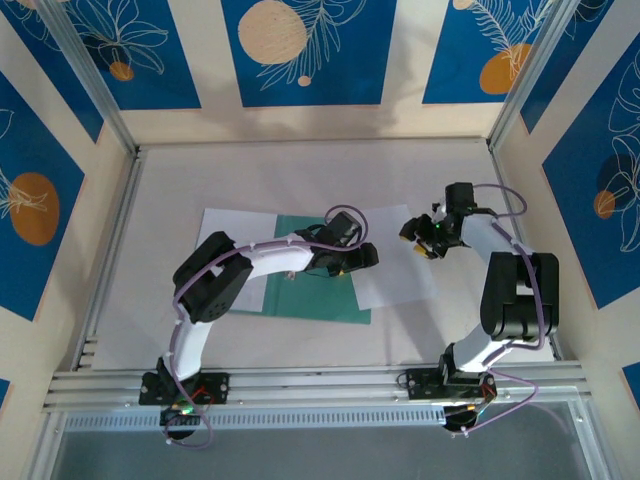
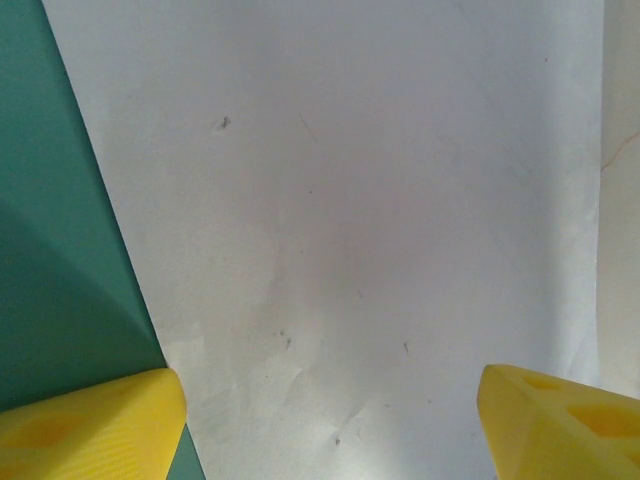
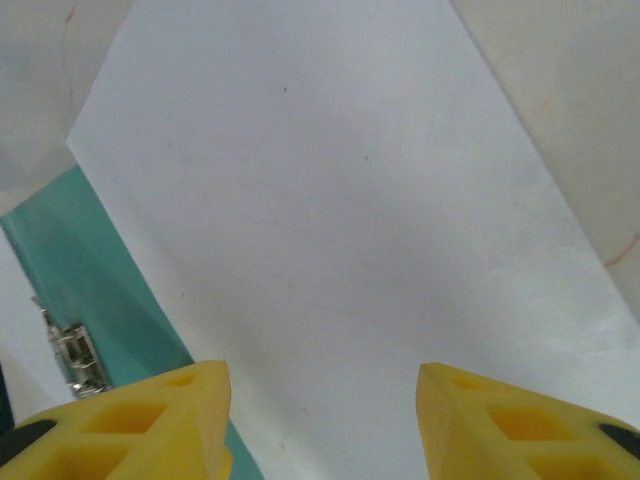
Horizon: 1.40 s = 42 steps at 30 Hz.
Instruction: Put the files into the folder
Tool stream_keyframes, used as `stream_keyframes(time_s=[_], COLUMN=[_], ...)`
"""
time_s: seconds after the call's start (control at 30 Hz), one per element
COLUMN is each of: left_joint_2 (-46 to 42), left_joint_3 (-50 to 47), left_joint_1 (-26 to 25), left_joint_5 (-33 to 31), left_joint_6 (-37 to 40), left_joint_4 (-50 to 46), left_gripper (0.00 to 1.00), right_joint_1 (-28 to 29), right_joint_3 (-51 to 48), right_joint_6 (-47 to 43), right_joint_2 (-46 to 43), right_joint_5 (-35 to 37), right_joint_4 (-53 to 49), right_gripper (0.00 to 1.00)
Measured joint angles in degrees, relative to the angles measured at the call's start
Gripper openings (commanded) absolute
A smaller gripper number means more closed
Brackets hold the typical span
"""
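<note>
The left gripper (image 1: 358, 258) hangs at the centre of the top view, over the line where the folder (image 1: 310, 290) meets the right sheet (image 1: 400, 270). In the left wrist view, the left gripper (image 2: 333, 400) has its yellow jaws in the bottom corners, wide apart with nothing between them. Beneath them lies the right sheet (image 2: 350, 230), white with a few small specks. The teal folder (image 2: 50, 250) runs down the left edge of that frame.

The right gripper (image 1: 415, 238) sits right of centre in the top view, above the same sheet. In the right wrist view, the right gripper (image 3: 322, 400) also has its jaws parted and empty at the bottom of the frame. The right sheet (image 3: 350, 220) lies flat below. A strip of folder (image 3: 90, 270) shows at the lower left, with a small metal clip (image 3: 75, 355) on it.

In the top view the folder lies flat mid-table (image 1: 250, 170), and the left sheet (image 1: 225, 245) touches its left side. The right sheet lies over the folder's edge.
</note>
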Motion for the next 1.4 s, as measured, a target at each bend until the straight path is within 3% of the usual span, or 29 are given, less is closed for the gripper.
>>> stream_keyframes(time_s=[0.23,0.43,0.97,1.4], left_joint_2=[-0.17,-0.20,-0.24,-0.26], left_joint_3=[-0.33,-0.35,-0.44,-0.44], left_joint_1=[0.00,0.02,0.13,0.15], left_joint_5=[0.02,0.22,1.03,1.29], left_joint_6=[0.00,0.00,0.00,0.00], left_joint_4=[0.37,0.46,1.29,1.44], left_gripper=[0.78,0.79,0.88,0.89], right_joint_1=[1.31,1.31,1.29,1.70], right_joint_3=[1.09,1.62,2.19,0.39], right_joint_6=[-1.90,-2.49,-1.62,0.22], right_joint_2=[3.30,7.26,10.54,10.62], right_joint_5=[8.50,9.40,-1.53,-7.78], right_joint_4=[-4.15,-5.22,-3.10,-0.46], right_gripper=[0.53,0.52,0.51,0.51])
